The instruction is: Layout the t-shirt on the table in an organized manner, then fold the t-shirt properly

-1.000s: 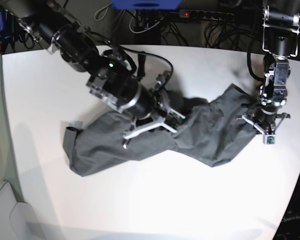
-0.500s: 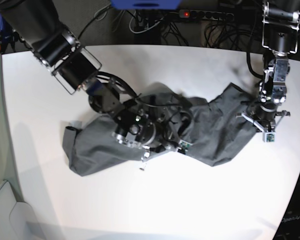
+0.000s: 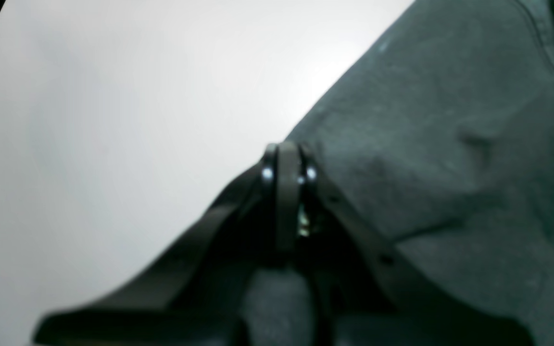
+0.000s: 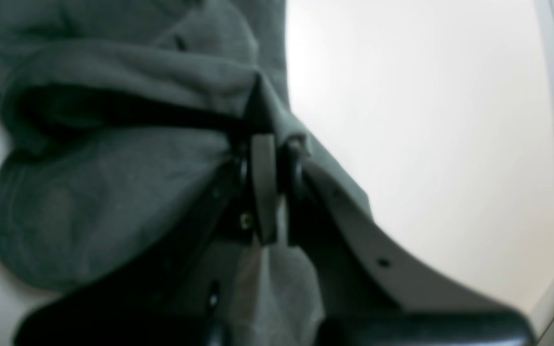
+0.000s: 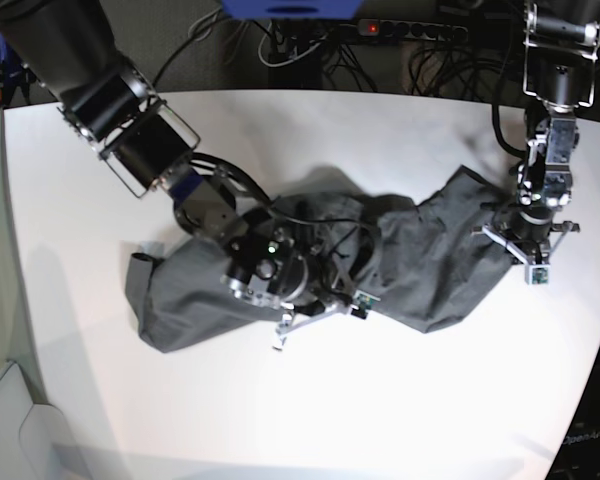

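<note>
Bench, smooth matt white top with a curved edge: carries everything. Broad bare areas front and back, so I judge room enough to spread the cloth; the far-right rim lies close to my left arm's work.

T-shirt, plain dark charcoal-grey cotton: lies bunched in a long diagonal band across the middle of the bench, one end rolled near the base view's left, the other reaching my left arm on that view's right. Not laid out; no fold begun.

Right hand, dark metal fingers on the arm at the base view's left: closed, a ridge of grey cloth pinched between the tips along the shirt's front edge, the arm leaning low over the middle of the band.

Left hand, same build: fingers drawn together at the shirt's edge. I cannot tell whether cloth sits between them or the tips only press beside it.

Risks, as I judge them:
- Right pinch looks to take a doubled ridge. Pulling from it may drag two layers together and leave the body folded under.
- If the left grip holds nothing, any stretch between my arms fails and the band merely slides.
- Pulling both ends unevenly could twist the band further.
- My right arm's bulk over the cloth may snag it when I lift.
</note>
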`<state>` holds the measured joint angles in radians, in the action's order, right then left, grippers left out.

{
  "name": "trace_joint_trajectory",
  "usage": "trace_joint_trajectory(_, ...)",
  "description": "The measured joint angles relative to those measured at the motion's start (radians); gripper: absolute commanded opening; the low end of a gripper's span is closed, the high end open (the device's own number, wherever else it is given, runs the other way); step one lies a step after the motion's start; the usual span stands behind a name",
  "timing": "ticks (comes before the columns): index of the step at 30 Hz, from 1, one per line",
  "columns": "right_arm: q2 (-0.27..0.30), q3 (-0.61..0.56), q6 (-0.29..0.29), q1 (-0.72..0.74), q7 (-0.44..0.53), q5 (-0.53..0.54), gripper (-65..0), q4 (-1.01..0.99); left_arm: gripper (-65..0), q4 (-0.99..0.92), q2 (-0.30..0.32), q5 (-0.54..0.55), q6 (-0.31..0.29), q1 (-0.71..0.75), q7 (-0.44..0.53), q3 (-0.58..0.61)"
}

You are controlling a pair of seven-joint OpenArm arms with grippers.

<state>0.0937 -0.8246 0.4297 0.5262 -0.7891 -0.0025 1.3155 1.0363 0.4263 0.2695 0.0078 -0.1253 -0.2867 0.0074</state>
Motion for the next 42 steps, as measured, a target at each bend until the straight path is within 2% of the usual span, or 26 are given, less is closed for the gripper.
trace_joint_trajectory(3,-0.001,0.000,0.000,-0.004,-0.015,0.000,-61.9,0.000,-64.7,0.000,0.000,0.000,0.000,0.000,0.000,0.000)
trace_joint_trajectory(6,-0.006,0.000,0.000,0.007,-0.076,0.003,-51.6,0.000,-64.7,0.000,0.000,0.000,0.000,0.000,0.001,0.000)
trace_joint_trajectory(9,-0.006,0.000,0.001,0.022,-0.079,0.003,-39.8,0.000,-64.7,0.000,0.000,0.000,0.000,0.000,0.001,0.000)
trace_joint_trajectory(13,0.012,0.000,0.004,0.002,-0.095,0.002,-32.1,0.087,-64.7,0.000,0.000,0.000,0.000,0.001,0.001,0.000)
trace_joint_trajectory(15,0.031,0.000,0.004,-0.013,-0.113,0.005,-31.3,0.190,-64.7,0.001,0.000,0.000,0.000,0.001,0.002,0.000)
trace_joint_trajectory(18,0.033,0.003,-0.003,-0.044,-0.196,-0.002,-31.3,0.328,-64.7,0.001,0.000,0.000,-0.001,0.001,0.002,0.000)
trace_joint_trajectory(19,0.032,0.004,-0.003,-0.066,-0.195,0.000,-31.3,0.359,-64.7,0.001,0.000,0.000,-0.001,0.000,0.001,0.000)
trace_joint_trajectory(25,0.034,0.002,-0.001,-0.235,-0.206,0.007,-31.3,0.394,-64.7,0.001,0.000,0.001,-0.003,0.000,0.002,0.000)
trace_joint_trajectory(30,0.051,0.004,-0.016,-0.327,-0.096,-0.022,-31.3,0.394,-64.7,0.001,0.000,0.000,-0.003,0.000,0.001,0.000)
trace_joint_trajectory(32,0.056,0.004,-0.080,-0.362,-0.061,-0.090,-31.0,0.382,-64.7,0.001,0.000,0.000,-0.003,0.000,0.001,0.000)
trace_joint_trajectory(34,0.057,0.005,-0.112,-0.378,-0.022,-0.149,-31.0,0.348,-64.7,0.001,-0.002,0.000,-0.003,0.000,0.001,0.000)
trace_joint_trajectory(37,0.055,0.006,-0.113,-0.391,0.018,-0.189,-31.0,0.301,-64.7,0.001,-0.003,0.000,-0.003,-0.001,0.001,0.000)
trace_joint_trajectory(42,0.055,0.006,-0.116,-0.389,0.035,-0.193,-31.0,0.253,-64.7,0.001,-0.003,0.000,-0.003,0.000,0.003,0.000)
